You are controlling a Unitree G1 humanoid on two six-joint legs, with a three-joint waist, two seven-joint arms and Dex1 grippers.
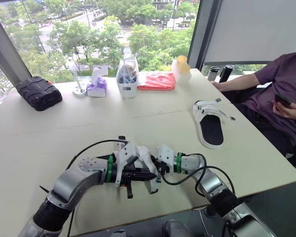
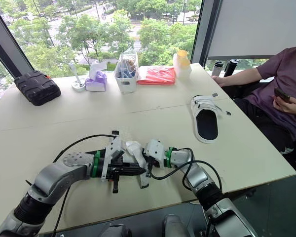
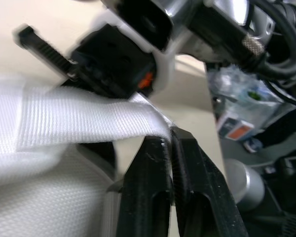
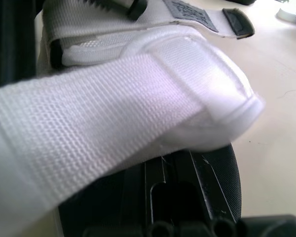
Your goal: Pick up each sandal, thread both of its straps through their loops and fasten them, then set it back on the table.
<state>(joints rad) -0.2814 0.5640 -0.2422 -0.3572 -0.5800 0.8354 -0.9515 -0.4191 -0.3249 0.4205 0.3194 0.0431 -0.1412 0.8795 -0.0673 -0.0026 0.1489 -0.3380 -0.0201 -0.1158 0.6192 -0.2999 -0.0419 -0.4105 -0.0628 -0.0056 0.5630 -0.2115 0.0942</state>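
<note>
Left gripper (image 3: pixel 171 139) is clamped on the strap (image 3: pixel 79 118) tip for threading, while the right gripper (image 1: pixel 160 165) apparently steadies the sandal (image 4: pixel 187 54), grip state can't tell.

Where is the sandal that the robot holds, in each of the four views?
Left eye: sandal, low centre.
Right eye: low centre again.
Left wrist: its white strap, pinched by the left hand.
Right wrist: a white strap of it, close up.
Shared landmark: the pale table.
</note>
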